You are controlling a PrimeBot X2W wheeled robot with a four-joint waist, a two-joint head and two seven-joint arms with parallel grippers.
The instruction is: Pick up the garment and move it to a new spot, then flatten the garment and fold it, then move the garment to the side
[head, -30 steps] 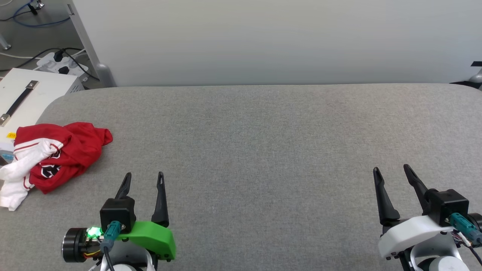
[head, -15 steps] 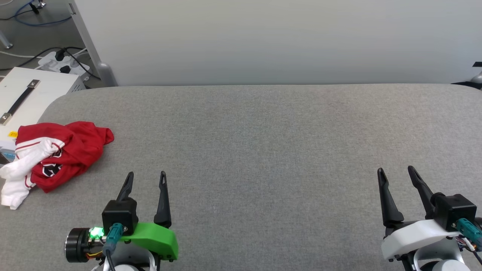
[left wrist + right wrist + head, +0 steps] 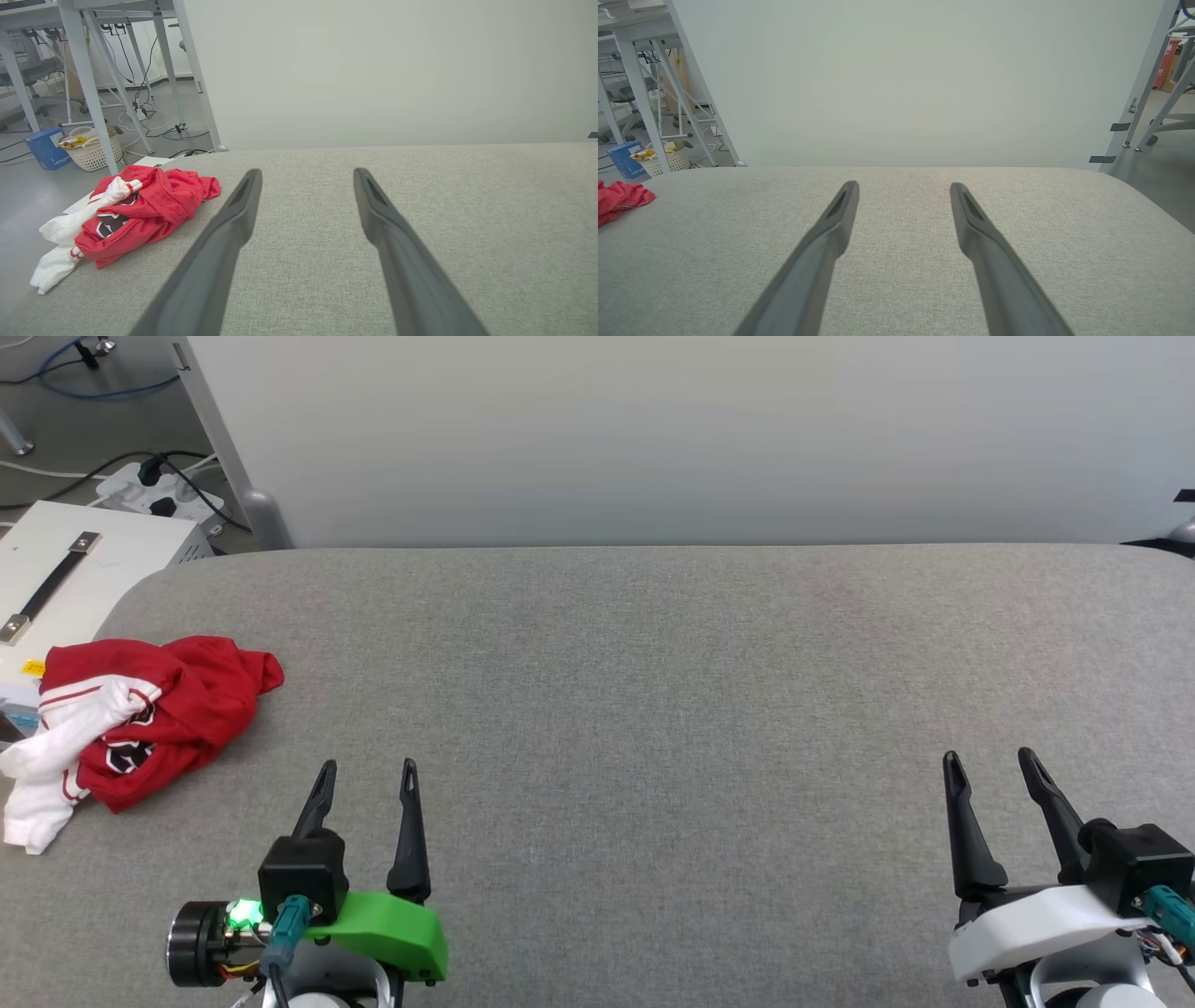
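The garment [image 3: 168,705], a red jersey with white sleeves, lies crumpled in a heap at the left edge of the grey padded table [image 3: 653,691]. In the left wrist view the garment [image 3: 149,205] sits ahead and to the left of the fingers, a white sleeve trailing toward the table edge. My left gripper [image 3: 367,771] hovers open near the front edge, to the right of the heap and apart from it, with nothing between its fingers. Far to the right my right gripper [image 3: 988,760] is open and empty. A red corner of the garment [image 3: 619,198] shows in the right wrist view.
A white box with a black strap handle [image 3: 65,569] stands just beyond the table's left edge, with a power strip and cables [image 3: 154,490] behind it. A pale partition wall [image 3: 653,429] runs along the far edge. A white basket [image 3: 91,151] sits on the floor.
Both grippers have stayed almost still. The garment lies as it did; its small shift matches a slight camera move.
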